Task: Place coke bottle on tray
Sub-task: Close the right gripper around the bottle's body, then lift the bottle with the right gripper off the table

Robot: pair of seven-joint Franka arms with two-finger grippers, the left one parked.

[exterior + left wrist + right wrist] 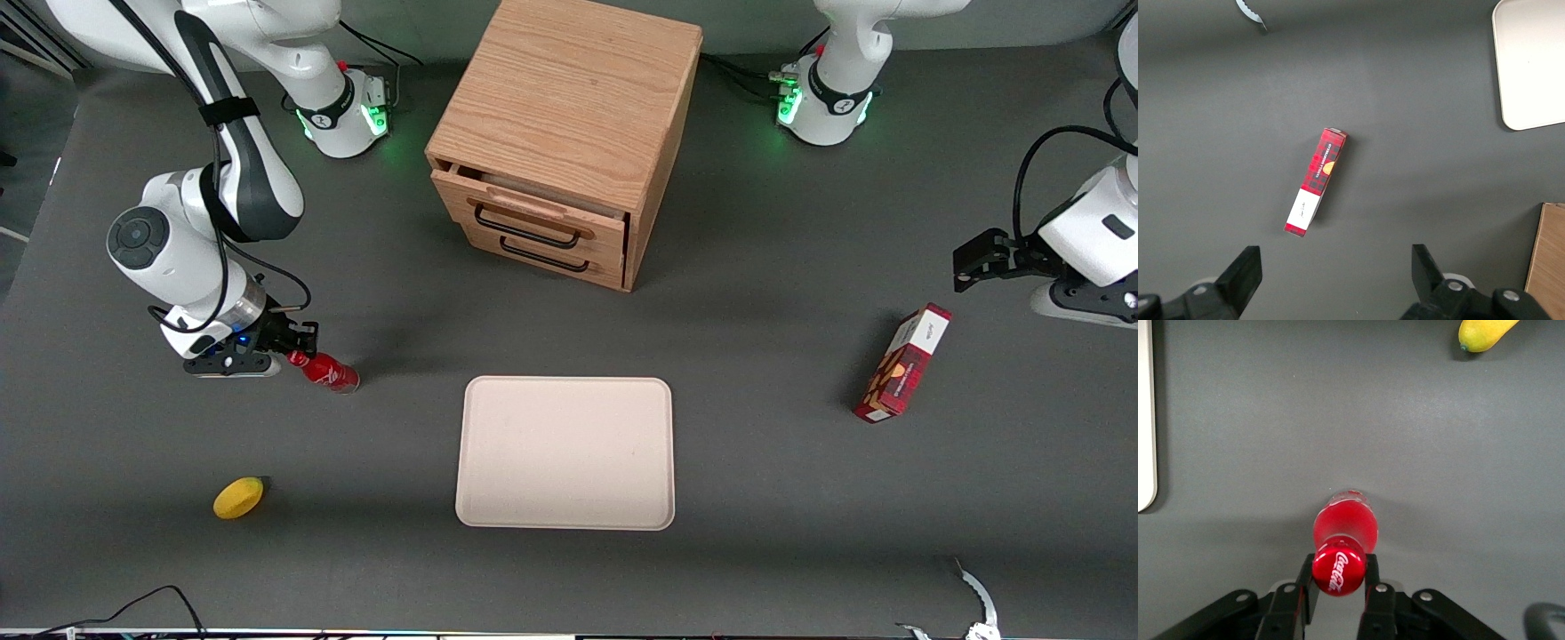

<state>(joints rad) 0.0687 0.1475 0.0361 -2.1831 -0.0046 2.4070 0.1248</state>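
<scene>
One step looks basically done: the grab. The black two-finger pincer (289,348) on the working arm is clamped on the neck of the small red coke bottle with the red cap and white lettering (325,371), just under the cap, and in the right wrist view you can see a finger pressed against each side of the cap (1339,572). From the front the bottle looks tilted, its clear base down near the dark grey table (800,498) and pointing roughly at 4 o'clock from the pincer. Can't tell if the base is touching the table or just off it.

So I'd say we're at grasp made, carry not started. The large flat pale beige rectangular tray with rounded corners (565,453) sits well apart from the bottle, at about 4 o'clock from it in the front view. My guess at the next move: lift enough to clear the low raised rim, swing across, then lower somewhere in the middle so the bottle doesn't catch the lip.

Room looks fine. The stretch of table between bottle and tray is bare. The yellow lemon-shaped fruit (238,497) is down at about 7 o'clock from the bottle, off the route. The oak-coloured wooden drawer cabinet (569,133) stands at 12 o'clock from the tray, with a gap. The red rectangular carton (902,363) lies toward the parked arm's end.
</scene>
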